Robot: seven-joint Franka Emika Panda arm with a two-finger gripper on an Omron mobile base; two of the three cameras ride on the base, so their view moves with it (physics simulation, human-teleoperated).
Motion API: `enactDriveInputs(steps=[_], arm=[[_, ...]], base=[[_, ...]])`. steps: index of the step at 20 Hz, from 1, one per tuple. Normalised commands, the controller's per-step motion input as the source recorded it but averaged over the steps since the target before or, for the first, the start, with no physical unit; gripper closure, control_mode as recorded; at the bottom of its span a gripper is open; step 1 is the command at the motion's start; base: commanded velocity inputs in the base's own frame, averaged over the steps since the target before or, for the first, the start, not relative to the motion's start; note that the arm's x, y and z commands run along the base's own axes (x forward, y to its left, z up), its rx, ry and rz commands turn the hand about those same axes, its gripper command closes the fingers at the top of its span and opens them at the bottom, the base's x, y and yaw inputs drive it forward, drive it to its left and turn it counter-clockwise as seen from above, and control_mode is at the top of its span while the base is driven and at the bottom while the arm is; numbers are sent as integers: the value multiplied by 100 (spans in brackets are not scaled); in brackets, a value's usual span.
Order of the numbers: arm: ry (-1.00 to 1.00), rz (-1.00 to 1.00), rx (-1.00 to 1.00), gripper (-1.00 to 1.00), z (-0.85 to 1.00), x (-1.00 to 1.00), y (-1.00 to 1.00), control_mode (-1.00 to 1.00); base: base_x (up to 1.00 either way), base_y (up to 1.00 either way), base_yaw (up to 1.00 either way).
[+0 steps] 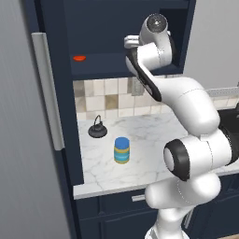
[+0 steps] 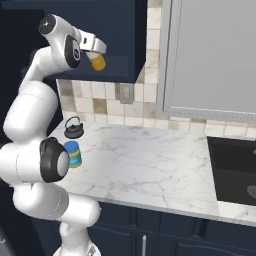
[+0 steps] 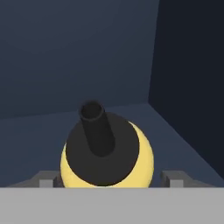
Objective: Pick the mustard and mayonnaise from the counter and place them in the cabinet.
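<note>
My gripper (image 2: 94, 50) is raised to the cabinet (image 1: 109, 28) and shut on the mustard (image 2: 98, 62), whose yellow body hangs below the hand. In the hand view the mustard (image 3: 109, 153) shows from above, its dark nozzle pointing at the camera between the fingertips (image 3: 46, 179). Behind it lie the cabinet's flat navy shelf (image 3: 39, 131) and its right inner wall (image 3: 192, 78). The mayonnaise (image 1: 122, 150), a blue-lidded jar also seen at the left of the right base view (image 2: 74, 153), stands upright on the counter (image 1: 154, 140), far below the gripper.
A small black kettle (image 1: 97, 128) sits on the counter behind the mayonnaise. A red object (image 1: 79, 58) lies on the cabinet shelf at the left. A dark sink (image 2: 235, 170) is set in the counter at the right. A tall grey panel with a handle (image 1: 49, 88) stands left.
</note>
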Motion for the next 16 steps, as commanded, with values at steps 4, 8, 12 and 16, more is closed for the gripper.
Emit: enactDriveInputs(steps=[4, 8, 12, 16], arm=[[-5, 0, 0, -100, -10, 5, -44, -100], [-7, 0, 0, -100, -8, 3, -31, -100], [-11, 1, -1, -100, -1, 3, -3, -100], [-14, 5, 0, -100, 0, 9, 0, -100]], base=[[0, 0, 0], [0, 0, 0], [0, 0, 0], [0, 0, 0]])
